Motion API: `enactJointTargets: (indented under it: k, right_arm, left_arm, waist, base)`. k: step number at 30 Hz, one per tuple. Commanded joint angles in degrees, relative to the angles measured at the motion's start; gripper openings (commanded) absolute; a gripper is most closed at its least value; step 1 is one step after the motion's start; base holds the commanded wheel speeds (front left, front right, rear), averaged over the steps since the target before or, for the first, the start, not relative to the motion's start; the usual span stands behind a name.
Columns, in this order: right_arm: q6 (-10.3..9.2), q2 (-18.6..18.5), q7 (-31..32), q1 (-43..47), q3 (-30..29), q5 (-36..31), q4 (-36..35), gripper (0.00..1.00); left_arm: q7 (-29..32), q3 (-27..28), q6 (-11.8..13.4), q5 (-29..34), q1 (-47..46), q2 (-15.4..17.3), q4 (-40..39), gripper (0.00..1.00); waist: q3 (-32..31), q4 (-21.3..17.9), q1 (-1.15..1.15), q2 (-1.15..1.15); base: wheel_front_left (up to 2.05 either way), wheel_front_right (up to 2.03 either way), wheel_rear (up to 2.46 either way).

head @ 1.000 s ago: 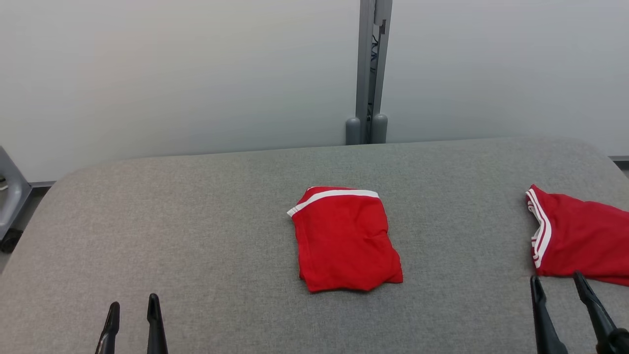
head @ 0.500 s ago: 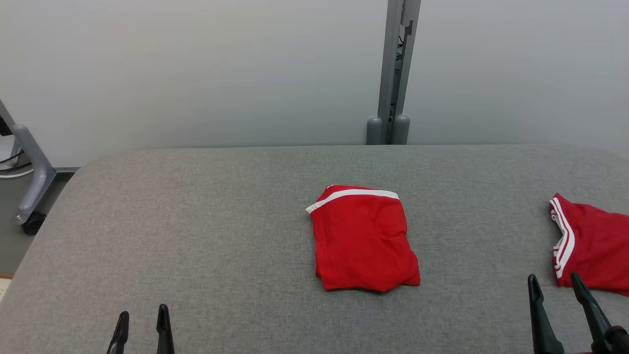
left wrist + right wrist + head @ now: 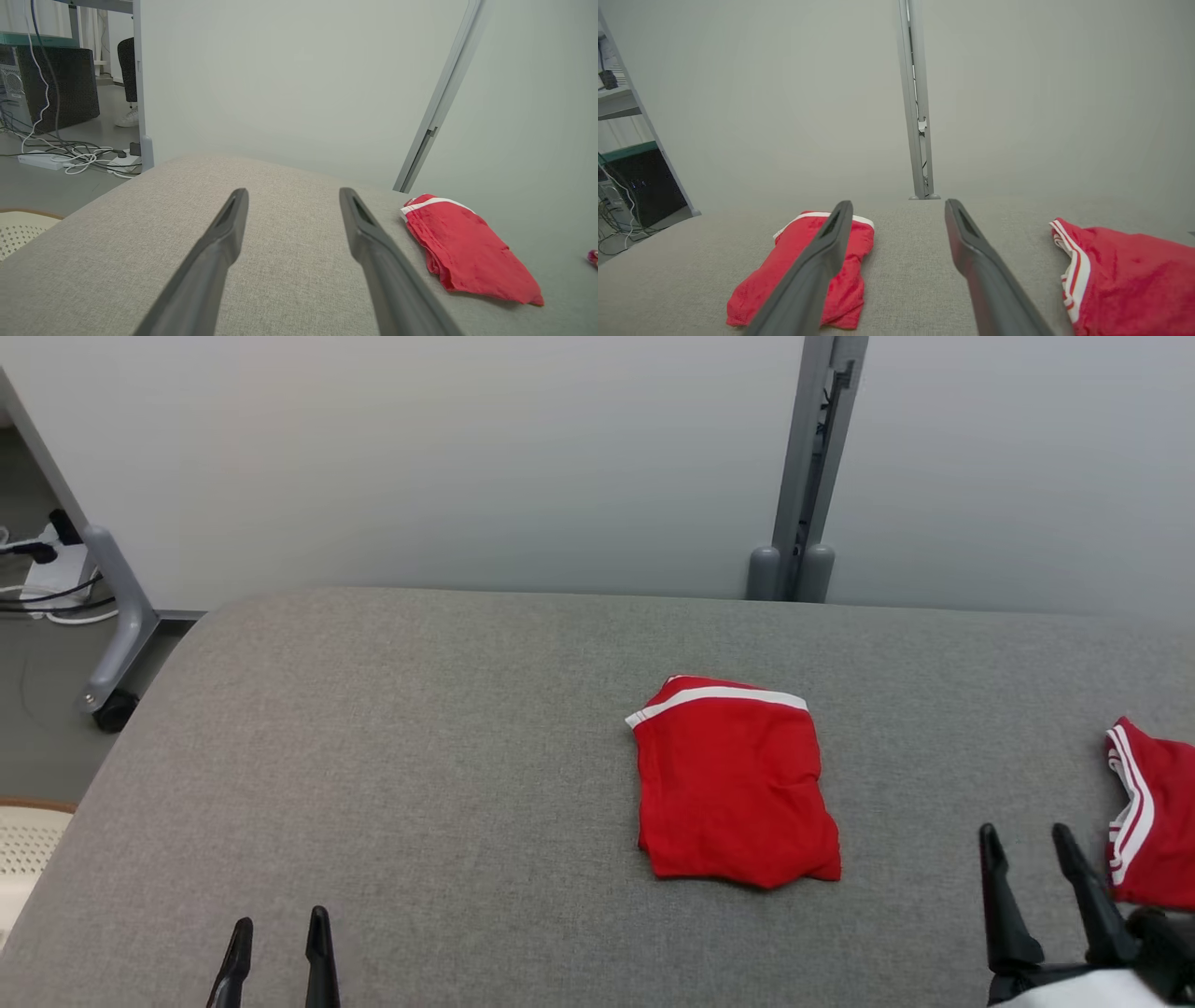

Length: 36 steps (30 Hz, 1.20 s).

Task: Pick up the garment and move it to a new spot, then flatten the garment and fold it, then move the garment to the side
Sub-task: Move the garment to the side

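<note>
While right tool point(image 3: 1025, 835) gapes, folded garment point(image 3: 736, 784) lies left.

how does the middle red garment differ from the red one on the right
The middle garment is folded into a compact rectangle; the right garment is folded too, but cut off by the head view's edge. The middle garment shows one white band along its far edge; the right garment has doubled white stripes down its left edge. Both are red with white trim and lie on the grey table.
</note>
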Motion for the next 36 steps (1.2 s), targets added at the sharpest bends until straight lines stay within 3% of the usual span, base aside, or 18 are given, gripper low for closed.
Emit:
enactJointTargets:
  k: [1,7,11,16,19,25,26,27,31,36]
  right_arm:
    - [0.0,-1.28,1.63,-1.77,1.0,1.3,1.1,1.0]
    - [0.0,-3.02,16.43,-13.96,6.17,8.86,8.4,1.0]
    - [-0.01,-3.82,22.85,-22.26,7.3,9.29,16.07,1.0]
    - [0.01,-3.47,24.42,-29.81,5.01,7.93,27.34,1.0]
    - [0.01,-2.08,25.7,-32.39,5.02,11.88,31.87,1.0]
    - [-0.01,-2.12,25.98,-34.62,6.53,16.53,36.25,1.0]
    - [-0.01,-2.05,25.97,-34.85,7.22,17.15,36.68,0.39]
    - [-0.01,-1.97,25.39,-35.08,7.8,18.21,36.71,0.0]
    - [-0.01,-3.49,22.01,-36.34,7.67,22.42,34.61,0.0]
    - [0.0,-9.06,21.49,-34.79,8.91,25.12,26.94,0.0]
  left_arm:
    - [-0.26,0.12,-0.28,0.22,-0.59,0.22,-0.37,1.0]
    - [-0.26,-1.65,-0.24,-0.17,-3.15,0.19,-1.12,1.0]
    - [-0.26,-4.99,0.11,-0.78,-6.73,0.22,-1.05,1.0]
    - [-0.26,-7.73,1.25,-2.45,-10.61,0.22,-0.05,1.0]
    - [-0.26,-8.7,1.66,-2.89,-11.69,0.19,-0.14,1.0]
    - [-0.26,-8.37,2.15,-2.56,-11.98,0.18,-0.4,1.0]
    - [-0.26,-8.33,2.13,-2.34,-11.96,0.19,-0.37,1.0]
    - [-0.26,-8.15,2.16,-2.15,-12.0,0.2,-0.44,1.0]
    - [-0.26,-7.36,2.45,-2.09,-11.99,0.19,-1.04,1.0]
    - [-0.26,-6.7,2.15,-1.6,-11.56,0.21,-1.32,1.0]
  waist:
    - [0.75,0.72,0.0,0.0]
    - [6.36,2.5,0.0,0.0]
    - [12.05,5.36,0.0,0.0]
    - [15.92,9.92,0.0,0.0]
    - [17.17,11.63,0.0,0.0]
    - [17.82,11.55,0.0,0.0]
    - [17.83,11.14,0.0,0.0]
    - [17.83,10.5,0.0,0.0]
    - [17.62,6.53,0.0,0.0]
    - [18.11,-1.12,0.0,0.0]
  base:
    - [0.0,0.0,0.0]
    - [0.0,0.0,0.0]
    - [0.0,0.0,0.0]
    - [0.0,0.0,0.0]
    - [0.0,0.0,0.0]
    - [0.0,0.0,0.0]
    - [0.0,0.0,0.0]
    - [0.0,0.0,0.0]
    - [0.0,0.0,0.0]
    - [0.0,0.0,0.0]
